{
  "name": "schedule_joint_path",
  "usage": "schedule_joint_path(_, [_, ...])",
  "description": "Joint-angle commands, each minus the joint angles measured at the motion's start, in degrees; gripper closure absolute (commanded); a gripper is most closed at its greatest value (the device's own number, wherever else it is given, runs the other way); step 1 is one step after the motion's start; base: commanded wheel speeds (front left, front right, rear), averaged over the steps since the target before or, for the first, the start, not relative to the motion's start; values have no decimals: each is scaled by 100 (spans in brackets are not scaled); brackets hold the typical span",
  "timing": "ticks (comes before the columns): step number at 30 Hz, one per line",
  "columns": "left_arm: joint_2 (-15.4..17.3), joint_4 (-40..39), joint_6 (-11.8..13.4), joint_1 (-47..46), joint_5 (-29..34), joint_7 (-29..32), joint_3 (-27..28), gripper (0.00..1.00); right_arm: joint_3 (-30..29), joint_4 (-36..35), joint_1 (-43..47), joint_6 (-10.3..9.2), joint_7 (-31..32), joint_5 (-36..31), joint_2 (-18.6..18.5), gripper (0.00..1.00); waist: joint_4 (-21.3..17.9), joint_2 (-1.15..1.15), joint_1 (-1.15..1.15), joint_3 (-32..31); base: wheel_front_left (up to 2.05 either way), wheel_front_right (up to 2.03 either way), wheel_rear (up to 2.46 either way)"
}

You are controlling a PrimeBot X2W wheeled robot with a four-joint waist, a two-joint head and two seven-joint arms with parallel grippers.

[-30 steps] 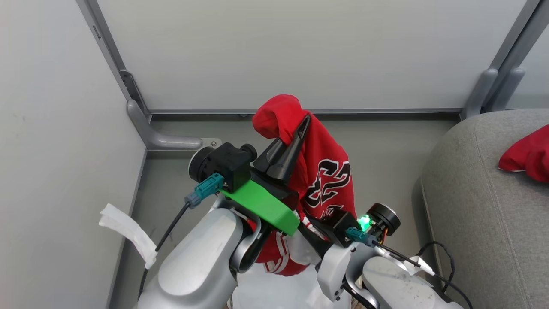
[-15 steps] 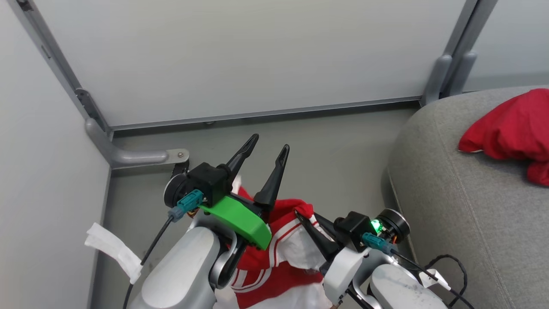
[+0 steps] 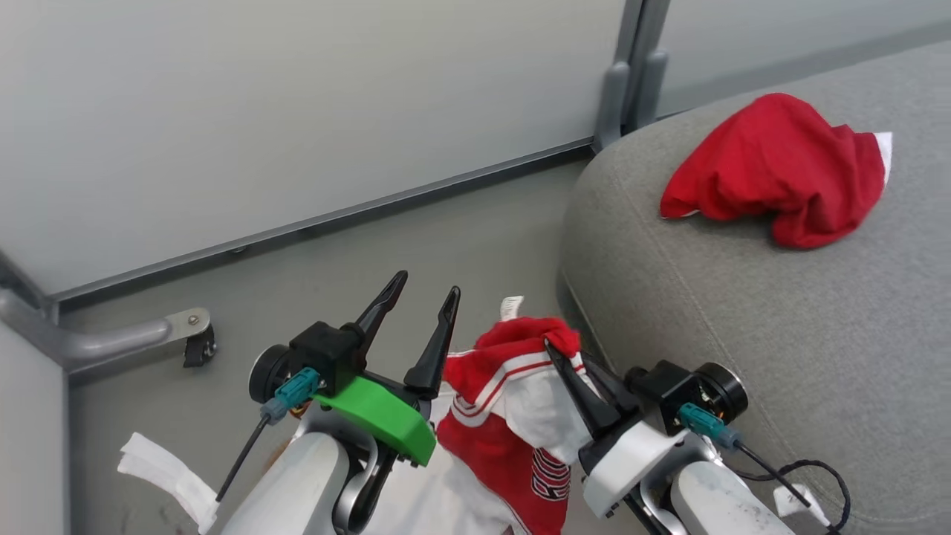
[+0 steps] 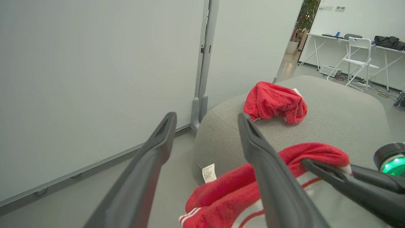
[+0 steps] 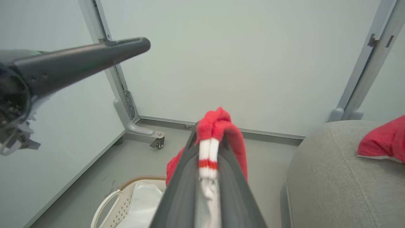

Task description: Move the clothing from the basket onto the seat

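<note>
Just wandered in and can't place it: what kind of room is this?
Probably a lab or office test corner, not a home: pale partition panels on grey metal posts, one foot on a caster, and white desks with a folding chair beyond the grey seat.

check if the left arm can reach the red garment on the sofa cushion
Probably not: the open left gripper has the right gripper, shut on a striped garment, between it and the red garment far across the sofa cushion.

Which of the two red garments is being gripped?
The striped garment, clamped in the right pincer; the plain garment lies free on the seat.
</note>
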Motion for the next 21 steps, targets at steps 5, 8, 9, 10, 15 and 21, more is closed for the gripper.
schedule_joint_path(5, [53, -57, -18, 262, 103, 5, 188, 0, -205, -292, 181, -8, -12, -48, -13, 100, -1082, 0, 0, 69, 0, 0, 0])
schedule_joint_path(8, [41, -82, -18, 345, 161, 5, 244, 0, -257, -403, 226, -8, -12, -72, -11, 100, -1366, 0, 0, 90, 0, 0, 0])
schedule_joint_path(9, [27, -99, -18, 366, 159, 4, 261, 0, -277, -439, 227, -8, -12, -82, -13, 100, -1438, 0, 0, 107, 0, 0, 0])
schedule_joint_path(10, [12, -104, -18, 349, 181, 5, 218, 0, -357, -496, 243, -8, -12, -98, -15, 100, -1471, 0, 0, 146, 0, 0, 0])
schedule_joint_path(15, [16, -87, -18, 174, 190, 5, 64, 0, -689, -785, 221, -8, -12, -133, -12, 100, -1566, 0, 0, 297, 0, 0, 0])
schedule_joint_path(21, [43, -65, -18, 97, 124, 5, -75, 0, -1035, -1096, -354, -8, -13, -488, -90, 100, -1627, 0, 0, 448, 0, 0, 0])
